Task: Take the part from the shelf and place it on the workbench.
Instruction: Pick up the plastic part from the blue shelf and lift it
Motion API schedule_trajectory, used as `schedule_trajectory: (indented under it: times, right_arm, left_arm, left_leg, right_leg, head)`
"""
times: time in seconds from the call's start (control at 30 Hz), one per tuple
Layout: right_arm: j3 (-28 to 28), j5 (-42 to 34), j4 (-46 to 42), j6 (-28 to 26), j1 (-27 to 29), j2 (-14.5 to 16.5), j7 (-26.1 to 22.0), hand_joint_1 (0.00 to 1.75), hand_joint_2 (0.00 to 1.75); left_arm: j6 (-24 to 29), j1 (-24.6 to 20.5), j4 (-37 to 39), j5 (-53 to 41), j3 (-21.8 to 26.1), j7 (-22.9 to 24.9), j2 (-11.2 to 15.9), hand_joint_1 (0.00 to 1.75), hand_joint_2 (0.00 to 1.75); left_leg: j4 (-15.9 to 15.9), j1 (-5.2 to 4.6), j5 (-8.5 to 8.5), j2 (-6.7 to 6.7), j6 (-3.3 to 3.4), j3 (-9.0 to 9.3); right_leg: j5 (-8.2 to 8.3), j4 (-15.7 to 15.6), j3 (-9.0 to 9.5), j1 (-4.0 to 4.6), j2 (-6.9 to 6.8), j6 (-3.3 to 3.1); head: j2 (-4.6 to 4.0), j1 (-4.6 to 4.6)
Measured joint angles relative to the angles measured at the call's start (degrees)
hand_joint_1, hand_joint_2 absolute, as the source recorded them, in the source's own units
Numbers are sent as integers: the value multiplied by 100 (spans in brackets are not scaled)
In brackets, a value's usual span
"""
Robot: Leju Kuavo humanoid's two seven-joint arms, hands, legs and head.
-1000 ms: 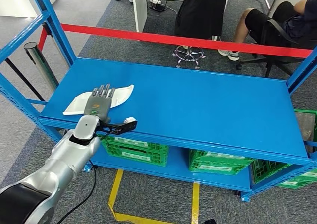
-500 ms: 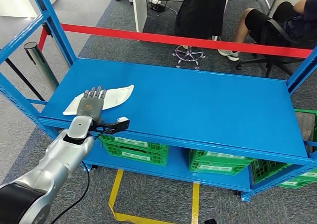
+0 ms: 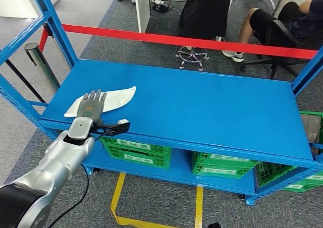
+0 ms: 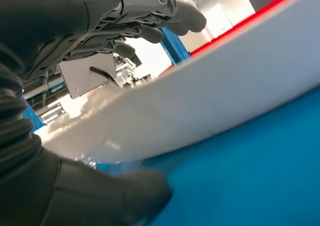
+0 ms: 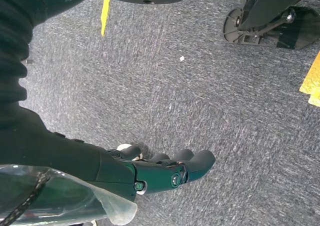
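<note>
Since a second ago the left hand has moved left along the blue shelf, its fingers now covering the white part left of its middle; the part itself has not shifted. Nearest the robot, the silver left arm reaches up to that shelf edge, with a black bracket jutting from the wrist along the shelf's front lip. The hand is held around the part, left of its middle. The left wrist view shows the fingers extended above the part and the thumb low beside the shelf surface, the part between them; whether they press on it cannot be told. The part lies flat on the shelf's left portion, near the front edge. The right hand hangs over grey carpet, fingers loosely extended, holding nothing. Under the shelf sit green crates. Beyond the shelf runs a red bar, and past it seated people.
</note>
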Motion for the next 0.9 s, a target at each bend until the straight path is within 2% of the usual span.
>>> schedule_trajectory:
  times: [0.57, 0.9]
  right_arm:
    - [2, 56, 0, 8, 0, 1, -6, 0, 175]
    - [2, 75, 0, 9, 2, 0, -33, 0, 175]
  left_arm:
    - [84, -10, 117, -62, 3, -66, 2, 175, 175]
    - [384, 41, 119, -27, 11, -316, 4, 175, 175]
  left_leg:
    - [0, 0, 1, 0, 0, -2]
    - [0, 1, 3, 0, -3, -3]
  right_leg:
    - [1, 0, -1, 0, 2, 0]
    - [3, 0, -2, 1, 2, 0]
  head:
    - [0, 0]
    - [0, 1]
